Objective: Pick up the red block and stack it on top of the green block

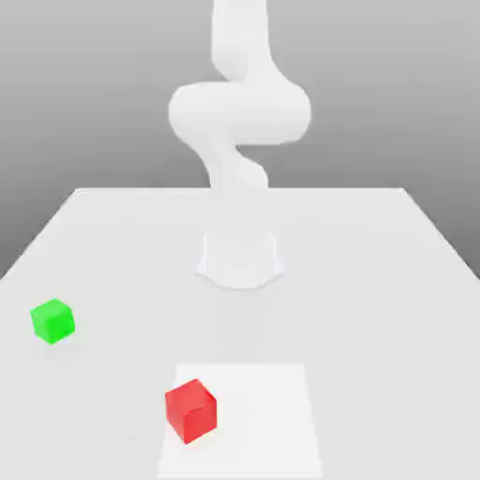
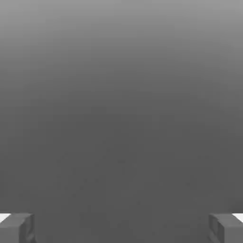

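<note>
The red block (image 1: 191, 411) sits on the white table near the front, a little toward the exterior view's left of centre. The green block (image 1: 52, 321) rests farther back, close to the table's edge at the exterior view's left. The two cubes stand well apart. In the hand view my gripper (image 2: 121, 228) is open, its grey fingertips (image 2: 17, 228) wide apart with nothing between them, and only plain grey backdrop lies beyond them. The white arm (image 1: 239, 112) rises from its base (image 1: 240, 258) at the middle of the table.
The white table (image 1: 375, 281) stretches across the exterior view, its far edge behind the arm's base. A slightly brighter square patch (image 1: 272, 422) marks the table surface under and beside the red block.
</note>
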`<state>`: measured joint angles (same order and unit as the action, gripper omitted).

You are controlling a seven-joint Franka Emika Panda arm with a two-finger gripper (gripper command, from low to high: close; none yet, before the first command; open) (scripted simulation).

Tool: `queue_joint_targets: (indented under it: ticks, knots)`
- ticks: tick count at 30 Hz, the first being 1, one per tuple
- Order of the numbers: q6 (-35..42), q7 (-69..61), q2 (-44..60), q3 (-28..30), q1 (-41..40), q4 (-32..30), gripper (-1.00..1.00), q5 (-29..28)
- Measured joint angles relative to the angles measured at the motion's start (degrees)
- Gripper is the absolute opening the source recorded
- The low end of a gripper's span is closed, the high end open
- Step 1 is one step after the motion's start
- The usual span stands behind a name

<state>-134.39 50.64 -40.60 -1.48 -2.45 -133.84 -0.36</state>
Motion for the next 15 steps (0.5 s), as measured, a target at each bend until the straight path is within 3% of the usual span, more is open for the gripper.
queue_joint_targets:
  ticks: [15]
  knots:
    - [-15.7,29.7,31.6,-4.8,-10.8,-12.4,0.00,-3.4]
